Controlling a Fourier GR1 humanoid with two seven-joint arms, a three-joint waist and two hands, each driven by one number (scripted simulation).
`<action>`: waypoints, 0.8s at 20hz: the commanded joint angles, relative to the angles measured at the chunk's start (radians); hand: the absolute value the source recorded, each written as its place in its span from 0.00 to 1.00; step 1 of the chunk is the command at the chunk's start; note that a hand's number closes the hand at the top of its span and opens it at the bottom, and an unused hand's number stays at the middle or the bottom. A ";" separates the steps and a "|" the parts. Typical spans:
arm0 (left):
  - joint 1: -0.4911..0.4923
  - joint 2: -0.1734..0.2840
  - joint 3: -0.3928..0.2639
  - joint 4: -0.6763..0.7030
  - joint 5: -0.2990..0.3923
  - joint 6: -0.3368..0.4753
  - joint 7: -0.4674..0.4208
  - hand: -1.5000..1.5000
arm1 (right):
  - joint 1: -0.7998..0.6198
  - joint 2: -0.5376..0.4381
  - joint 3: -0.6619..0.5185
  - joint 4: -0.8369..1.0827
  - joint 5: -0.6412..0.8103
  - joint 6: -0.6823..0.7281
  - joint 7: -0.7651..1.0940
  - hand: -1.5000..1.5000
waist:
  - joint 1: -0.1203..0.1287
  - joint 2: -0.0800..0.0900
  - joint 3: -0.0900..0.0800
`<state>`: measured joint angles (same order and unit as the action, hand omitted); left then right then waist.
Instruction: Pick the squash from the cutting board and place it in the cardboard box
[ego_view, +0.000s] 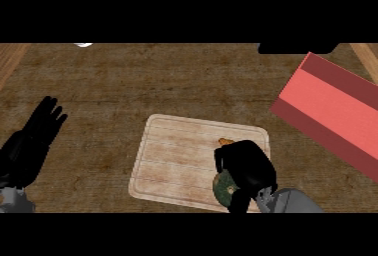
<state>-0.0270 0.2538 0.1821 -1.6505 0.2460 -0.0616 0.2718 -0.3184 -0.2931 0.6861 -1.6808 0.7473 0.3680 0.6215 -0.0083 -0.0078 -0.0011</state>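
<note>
Squash lies on the cutting board's right side, mostly hidden beneath the right hand, whose fingers curl around it; an orange tip pokes out toward the far edge, dark green body nearer. The red box sits apart at right, interior unseen. The left hand rests open at left.

Pale wood-grained cutting board, dark green squash, red box.
</note>
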 joint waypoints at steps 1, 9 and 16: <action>0.030 0.012 0.017 0.012 -0.012 -0.026 -0.050 0.50 | 0.130 -0.211 -0.045 -0.071 0.027 -0.056 -0.179 1.00 | 0.000 0.006 0.002; 0.068 -0.042 -0.028 -0.061 -0.021 -0.006 0.003 0.50 | 0.195 -0.314 -0.242 -0.453 -0.026 0.029 -0.173 1.00 | -0.003 0.002 0.001; 0.027 -0.014 0.019 -0.046 -0.003 -0.008 0.009 0.50 | 0.184 -0.284 -0.420 -0.739 -0.092 0.081 -0.050 1.00 | -0.002 0.003 0.001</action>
<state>-0.0136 0.2397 0.1872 -1.6708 0.2362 -0.0710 0.2826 -0.1506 -0.5611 0.3759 -2.2865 0.6987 0.4259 0.5436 -0.0133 -0.0055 -0.0007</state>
